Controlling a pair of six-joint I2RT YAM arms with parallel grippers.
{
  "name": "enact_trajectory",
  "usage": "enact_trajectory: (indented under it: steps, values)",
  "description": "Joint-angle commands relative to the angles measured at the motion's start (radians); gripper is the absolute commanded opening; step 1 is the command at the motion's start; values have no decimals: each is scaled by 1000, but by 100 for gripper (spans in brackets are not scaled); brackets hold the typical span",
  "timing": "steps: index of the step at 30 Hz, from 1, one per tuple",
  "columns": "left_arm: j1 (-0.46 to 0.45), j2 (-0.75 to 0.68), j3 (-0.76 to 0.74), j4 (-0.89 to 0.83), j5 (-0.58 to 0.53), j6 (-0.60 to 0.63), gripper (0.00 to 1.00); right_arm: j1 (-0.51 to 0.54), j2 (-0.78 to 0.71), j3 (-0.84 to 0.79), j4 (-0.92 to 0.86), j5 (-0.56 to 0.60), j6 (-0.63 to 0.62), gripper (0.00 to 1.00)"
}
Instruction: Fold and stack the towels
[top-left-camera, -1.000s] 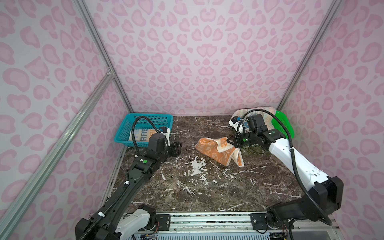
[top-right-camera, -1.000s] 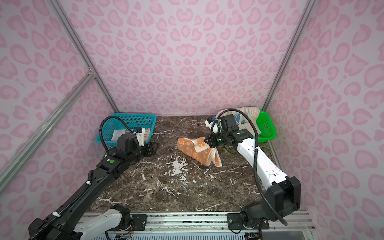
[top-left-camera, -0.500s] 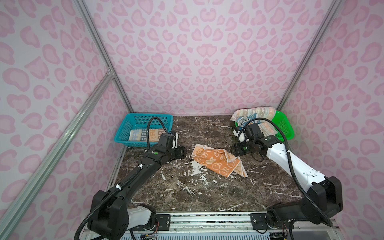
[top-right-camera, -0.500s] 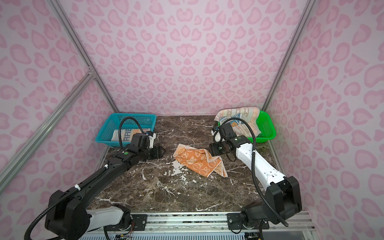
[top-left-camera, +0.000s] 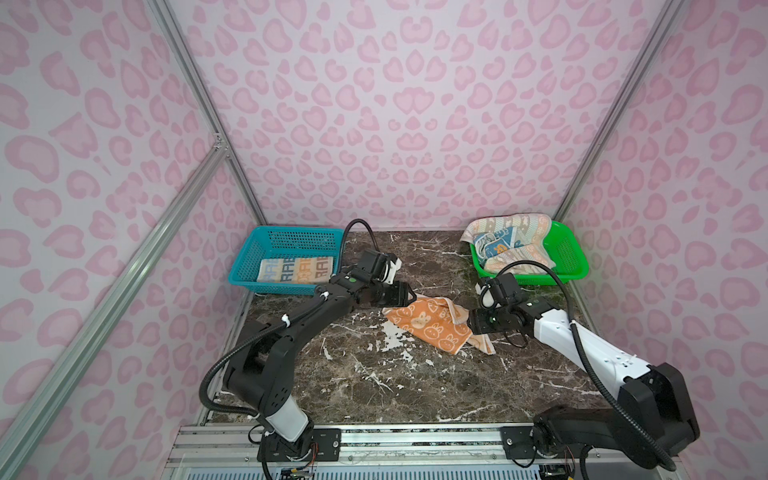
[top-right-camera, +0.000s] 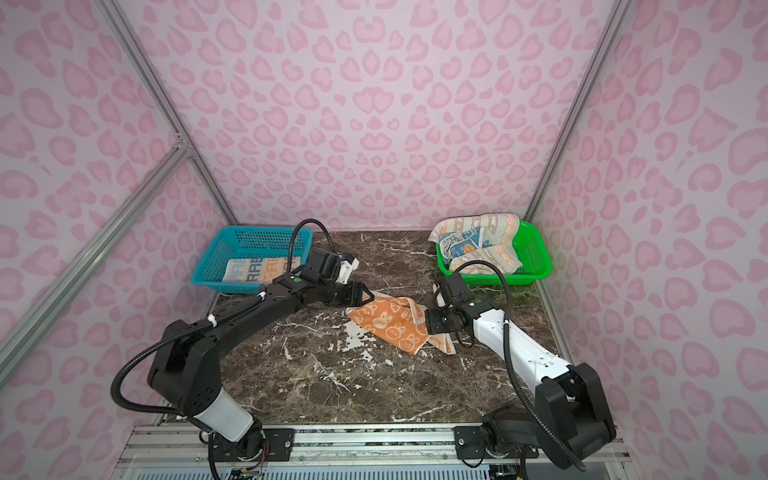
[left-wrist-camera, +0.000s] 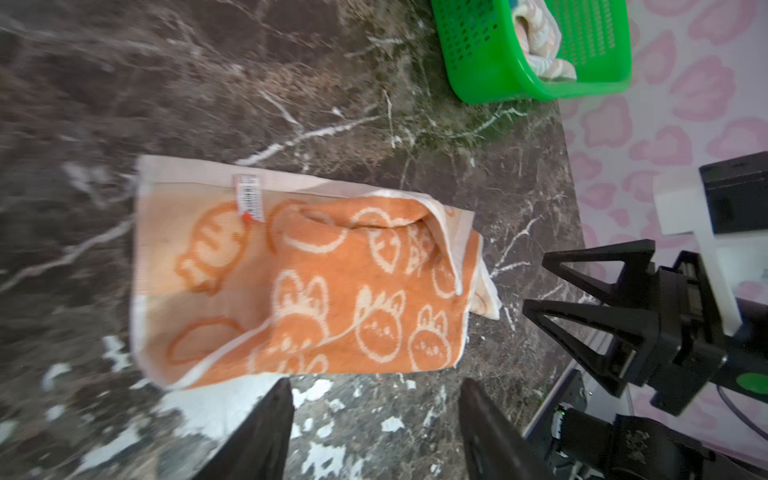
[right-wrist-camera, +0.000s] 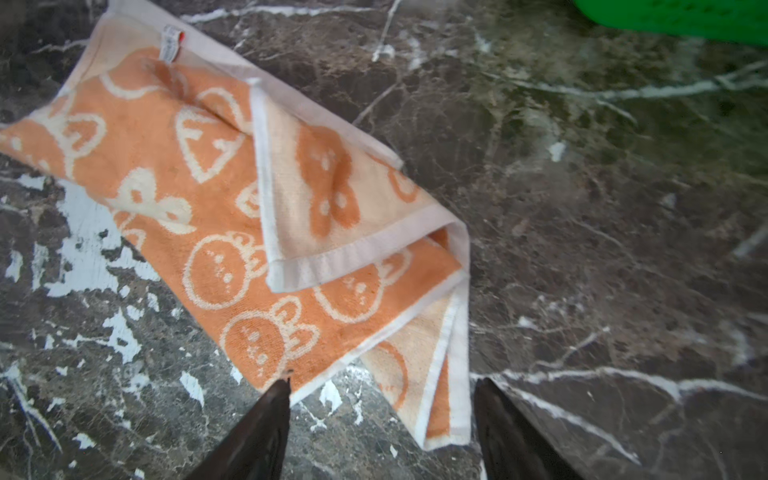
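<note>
**Orange towel (top-left-camera: 436, 328) between two open pincers**

We see it lying loosely folded on the counter (top-left-camera: 374, 386). The left pincer (top-left-camera: 410, 296) sits at its far corner and the right pincer (top-left-camera: 471, 323) at its right edge, both with jaws apart, holding nothing. A lettered towel (top-left-camera: 297, 270) lies in the blue basket (top-left-camera: 291, 239), a heap of towels (top-left-camera: 511, 241) in the green basket (top-left-camera: 571, 259).
</note>
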Motion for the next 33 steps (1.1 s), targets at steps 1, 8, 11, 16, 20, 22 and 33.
enact_trajectory:
  steps: [1, 8, 11, 16, 20, 22, 33]
  values:
    - [-48, 72, 50, 40, 53, -131, 65, -58, -79, -65, 26, 21, 90, 78]
    - [-137, 211, 122, 132, 45, -285, 67, -173, -270, -193, 85, -4, 129, 90]
    - [-167, 286, 171, 163, 74, -330, 68, -207, -288, -212, 98, -32, 129, 91]
    - [-198, 376, 255, 149, 77, -362, 68, -233, -276, -218, 114, -53, 119, 90]
    - [-208, 418, 295, 91, 58, -371, 67, -248, -257, -212, 138, -70, 114, 91]
    - [-211, 430, 304, 74, 53, -375, 66, -252, -246, -208, 148, -71, 112, 90]
    - [-222, 489, 348, 67, 67, -408, 46, -264, -204, -197, 178, -72, 110, 91]
